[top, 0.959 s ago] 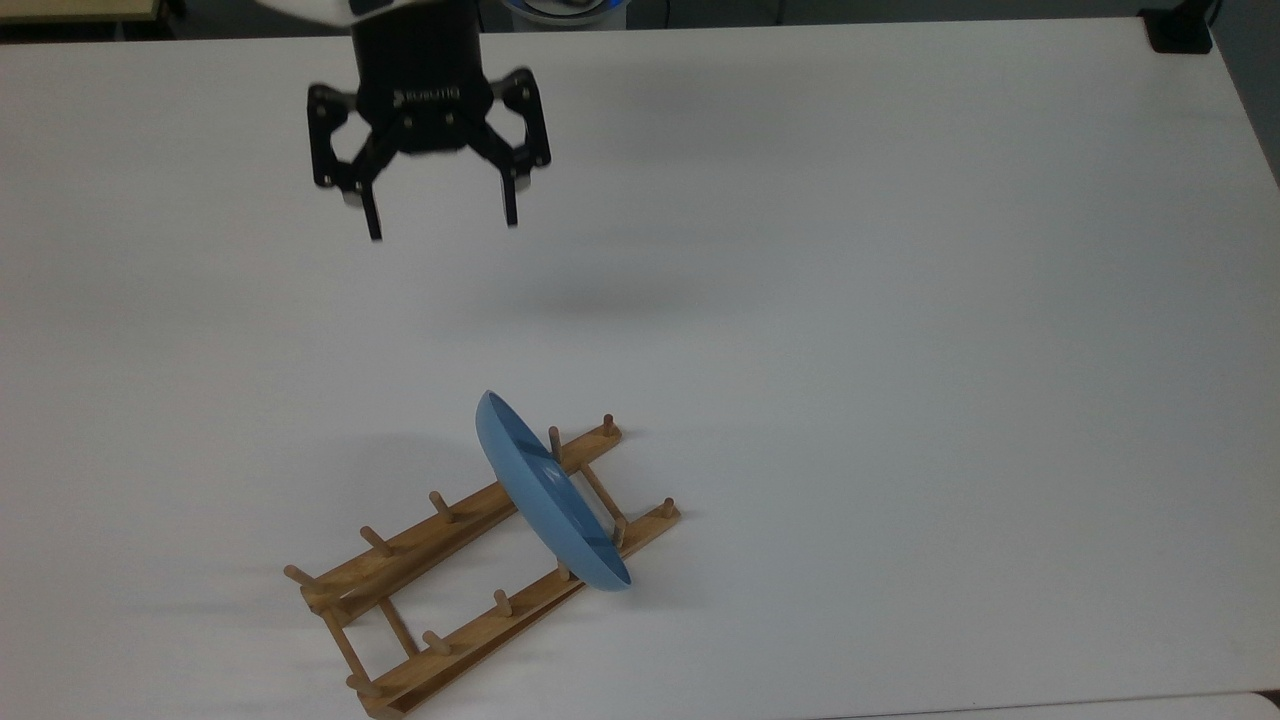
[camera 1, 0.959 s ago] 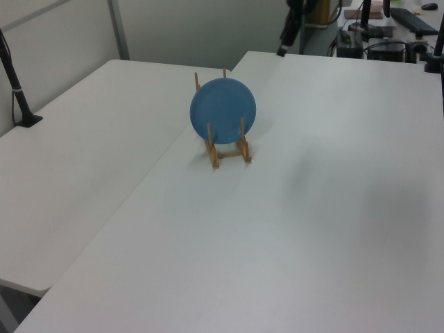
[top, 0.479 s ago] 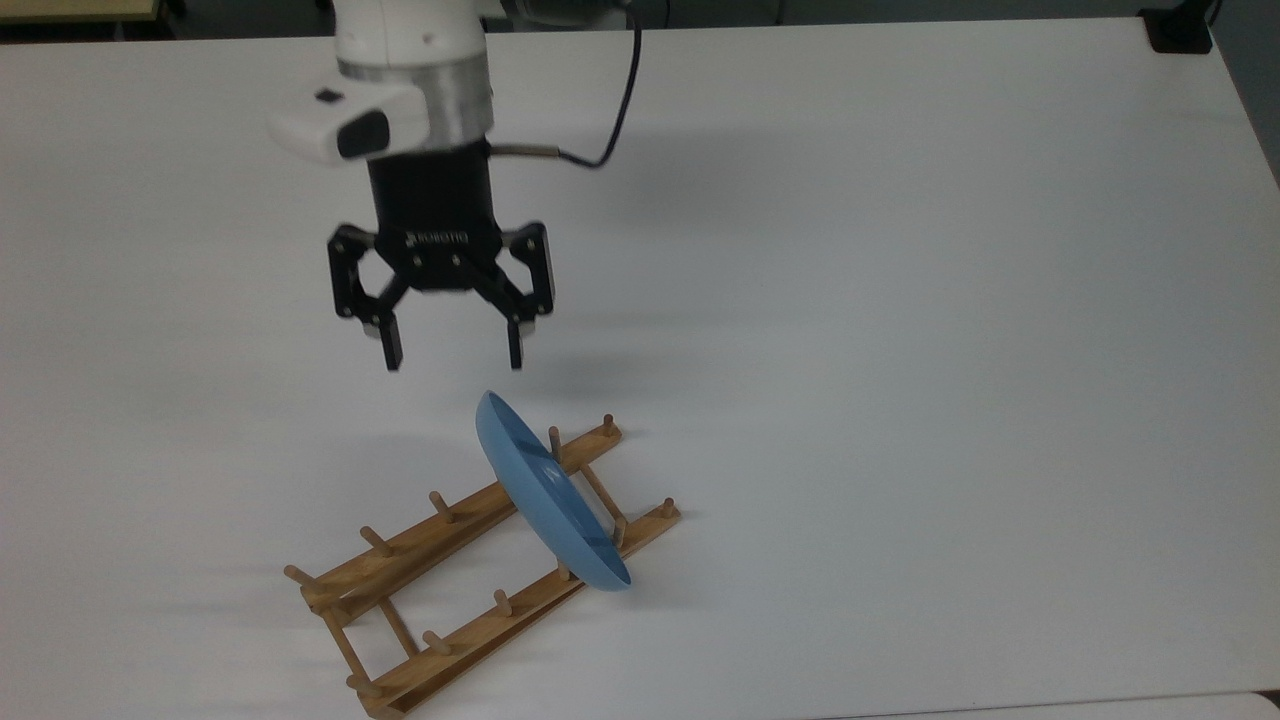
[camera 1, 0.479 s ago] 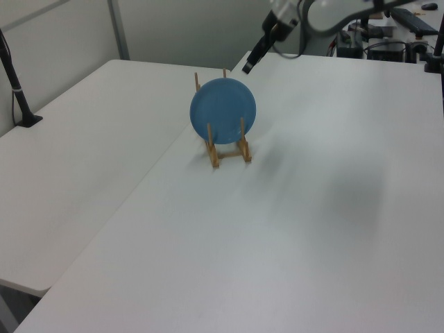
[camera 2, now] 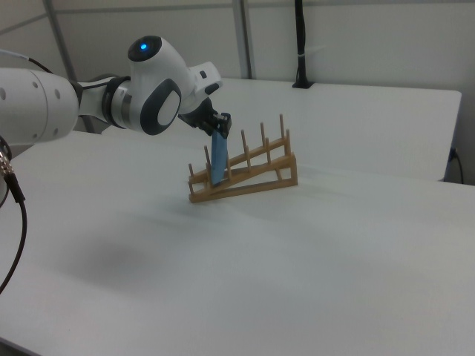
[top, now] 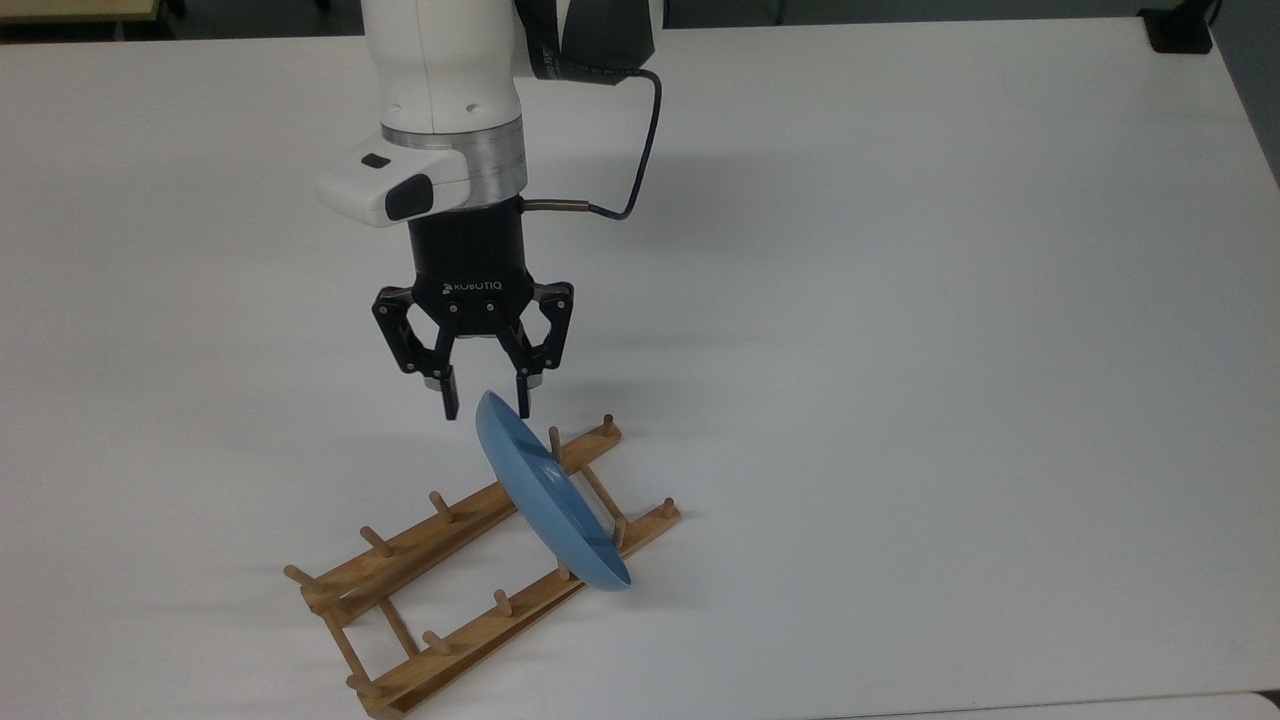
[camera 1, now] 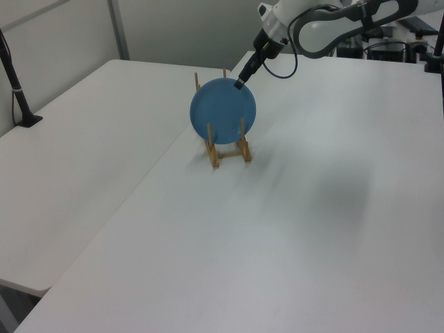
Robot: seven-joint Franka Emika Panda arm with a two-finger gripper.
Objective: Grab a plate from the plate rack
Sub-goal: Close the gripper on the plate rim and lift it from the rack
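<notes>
Plate [top: 548, 492] stands on edge in rack [top: 470, 570] on table [top: 900, 300], between pegs near the top view's right end. Gripper [top: 487, 410] has descended since 0.5 s ago; now fingers wide, straddling the plate's top rim, not closed. Body reads "ROBOTIQ".

Setting: robotics lab or office workroom. White tables [camera 1: 333, 229] are standing pushed together; grey partition panels [camera 2: 349, 37] are closing off the back; black camera posts [camera 1: 15, 87] are clamping to table edges; a desk with a keyboard [camera 1: 415, 22] and cables is sitting behind the white robot arm [camera 2: 44, 104].
</notes>
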